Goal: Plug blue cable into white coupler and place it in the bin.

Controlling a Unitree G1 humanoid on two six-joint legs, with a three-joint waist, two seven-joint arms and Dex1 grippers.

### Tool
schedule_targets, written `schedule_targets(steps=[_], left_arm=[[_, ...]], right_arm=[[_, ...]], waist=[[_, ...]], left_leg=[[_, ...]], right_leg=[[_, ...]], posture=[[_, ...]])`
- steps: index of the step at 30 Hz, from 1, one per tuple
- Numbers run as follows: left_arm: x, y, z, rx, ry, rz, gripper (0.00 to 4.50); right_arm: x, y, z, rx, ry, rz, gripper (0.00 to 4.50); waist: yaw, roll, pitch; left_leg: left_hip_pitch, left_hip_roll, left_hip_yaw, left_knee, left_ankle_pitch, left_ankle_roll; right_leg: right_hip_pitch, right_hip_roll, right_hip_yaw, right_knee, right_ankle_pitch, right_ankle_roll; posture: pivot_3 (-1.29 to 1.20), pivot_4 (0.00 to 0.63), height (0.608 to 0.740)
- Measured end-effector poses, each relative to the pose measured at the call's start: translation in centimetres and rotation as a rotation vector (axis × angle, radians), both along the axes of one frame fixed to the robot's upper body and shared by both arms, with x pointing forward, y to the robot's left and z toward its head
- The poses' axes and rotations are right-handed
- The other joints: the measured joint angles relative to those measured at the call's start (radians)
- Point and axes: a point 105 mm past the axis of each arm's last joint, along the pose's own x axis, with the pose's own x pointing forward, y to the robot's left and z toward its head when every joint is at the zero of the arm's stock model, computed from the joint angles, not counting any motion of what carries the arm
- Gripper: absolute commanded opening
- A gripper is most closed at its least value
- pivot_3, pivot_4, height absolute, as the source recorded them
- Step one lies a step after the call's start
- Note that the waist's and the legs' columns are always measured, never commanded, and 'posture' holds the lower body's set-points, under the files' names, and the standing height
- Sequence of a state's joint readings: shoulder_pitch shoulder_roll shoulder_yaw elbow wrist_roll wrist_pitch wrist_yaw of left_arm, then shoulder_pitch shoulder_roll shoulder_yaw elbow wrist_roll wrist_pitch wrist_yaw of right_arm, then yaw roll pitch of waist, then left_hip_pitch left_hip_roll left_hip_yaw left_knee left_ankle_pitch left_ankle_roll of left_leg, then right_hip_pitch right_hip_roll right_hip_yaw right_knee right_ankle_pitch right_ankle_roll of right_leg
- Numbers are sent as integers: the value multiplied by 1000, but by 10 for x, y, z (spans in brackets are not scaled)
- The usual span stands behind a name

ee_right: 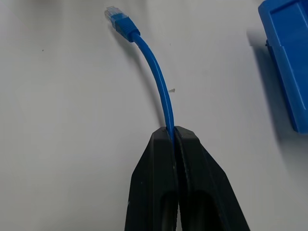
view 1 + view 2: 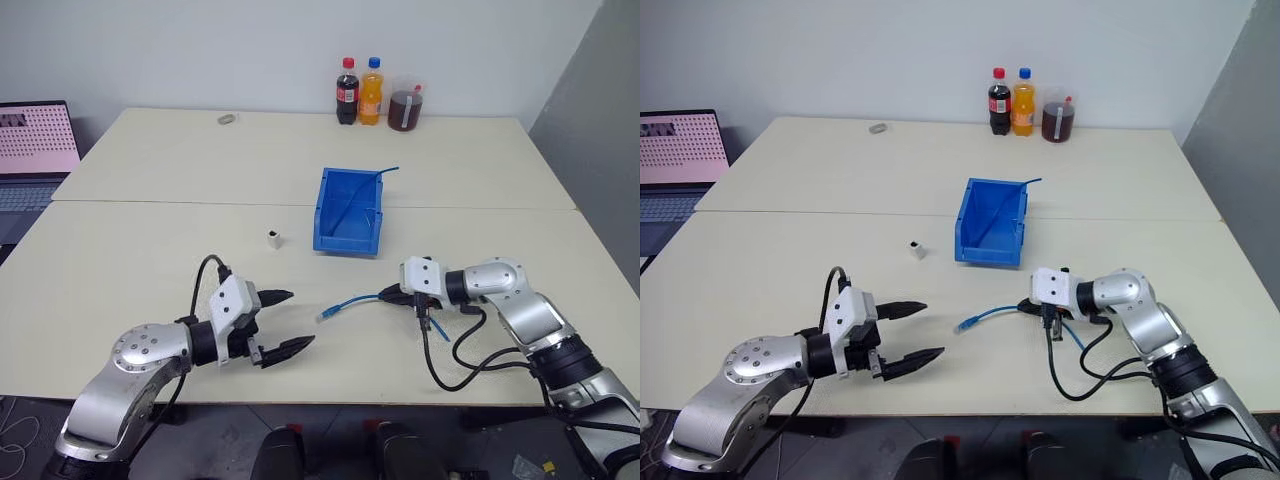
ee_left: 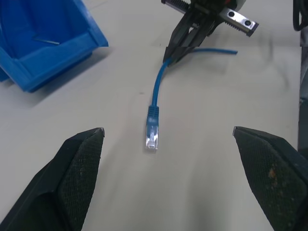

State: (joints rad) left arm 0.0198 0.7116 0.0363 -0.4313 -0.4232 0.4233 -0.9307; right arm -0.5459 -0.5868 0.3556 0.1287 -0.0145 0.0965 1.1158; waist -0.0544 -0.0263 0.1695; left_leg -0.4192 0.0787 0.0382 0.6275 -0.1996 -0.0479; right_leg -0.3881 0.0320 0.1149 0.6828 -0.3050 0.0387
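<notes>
The right gripper [image 2: 392,294] clenches the thin light-blue cable [image 2: 352,301], whose clear plug lies just past the left gripper's [image 2: 287,322] spread fingers, the blue plastic bin [image 2: 349,211] and tiny white coupler block [image 2: 274,238] beyond

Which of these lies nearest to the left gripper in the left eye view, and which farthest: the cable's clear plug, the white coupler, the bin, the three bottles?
From the left gripper, open:
1. The clear plug of the blue cable, just to its right.
2. The white coupler, straight beyond it.
3. The bin, beyond and to the right.
4. The bottles, at the table's far edge.
</notes>
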Motion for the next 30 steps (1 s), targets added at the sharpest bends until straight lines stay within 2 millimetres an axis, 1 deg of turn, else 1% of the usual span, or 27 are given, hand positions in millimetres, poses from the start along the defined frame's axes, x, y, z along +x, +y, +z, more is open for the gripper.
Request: schedule_targets(steps=[2, 3, 6, 8, 11, 14, 16, 19, 24, 26, 29, 30], left_arm=[[1, 3, -4, 11, 0, 6, 4500], [3, 5, -6, 17, 0, 11, 4500], [8, 12, -12, 43, -1, 27, 4500], [14, 14, -15, 56, -6, 32, 4500], [22, 11, -20, 74, -12, 9, 4500], [31, 4, -26, 90, -14, -15, 4500], [33, 0, -30, 93, -10, -30, 4500], [35, -9, -35, 97, -5, -69, 4500], [40, -22, -44, 114, -3, -101, 4500], [43, -24, -46, 139, -9, -108, 4500], [49, -29, -44, 169, -41, -121, 4500], [50, -30, -44, 170, -44, -119, 4328]], right_arm=[[0, 3, -1, 3, 2, 1, 469], [1, 5, -1, 4, 1, 4, 552], [2, 6, -1, -3, -5, 4, 1349], [3, 6, -1, -5, -8, 0, 1774], [4, 4, 0, -19, -30, -11, 2393], [-2, 0, 5, -18, -28, -18, 3162], [-8, -1, 9, -5, -11, -24, 3631], [-20, -7, 16, 53, 54, -63, 3631], [-36, -15, 31, 120, 93, -123, 3631], [-48, -17, 30, 128, 116, -138, 3631], [-61, -15, 27, 151, 148, -163, 3631], [-64, -14, 27, 156, 155, -166, 3680]], waist=[[0, 0, 0], [0, 0, 0], [0, 0, 0], [2, 0, 0], [4, 0, 0], [9, 0, 0], [12, 0, 0], [16, 0, 0], [21, 0, 0], [23, 0, 0], [23, 0, -1], [23, 0, -1]], left_leg=[[0, 0, 0, 0, 0, 0], [0, 0, 0, 0, 0, 0], [0, 0, 0, 0, 0, 0], [0, 0, 0, 0, 0, 0], [0, 0, 0, 0, 0, 0], [-1, 0, 0, 0, 0, 0], [-2, 0, 0, 0, 0, 0], [-2, 0, -1, 0, 0, 0], [-2, -1, -2, 0, 0, 0], [-3, 0, -3, 1, 0, 0], [-3, -1, -3, 1, 0, 0], [-3, -1, -3, 1, 0, 0]], right_leg=[[0, 0, 0, 0, 0, 0], [0, 0, 0, 0, 0, 0], [0, 0, 0, 0, 0, 0], [0, 0, 0, 0, 0, 0], [0, 0, 0, 0, 0, 0], [0, 0, -1, 0, 0, -1], [-1, 0, -1, 0, 0, -1], [-1, 0, -1, 0, 0, -1], [-1, 0, -2, 1, 0, 0], [-1, 0, -3, 1, 0, 0], [0, 0, -3, 1, 0, 1], [0, 0, -3, 1, 0, 1]], posture=[[0, 150, 740], [0, 150, 740], [0, 150, 740], [0, 150, 740], [0, 150, 740], [0, 150, 740], [0, 150, 740], [0, 150, 740], [0, 150, 740], [0, 150, 740], [0, 150, 740], [0, 150, 740]])
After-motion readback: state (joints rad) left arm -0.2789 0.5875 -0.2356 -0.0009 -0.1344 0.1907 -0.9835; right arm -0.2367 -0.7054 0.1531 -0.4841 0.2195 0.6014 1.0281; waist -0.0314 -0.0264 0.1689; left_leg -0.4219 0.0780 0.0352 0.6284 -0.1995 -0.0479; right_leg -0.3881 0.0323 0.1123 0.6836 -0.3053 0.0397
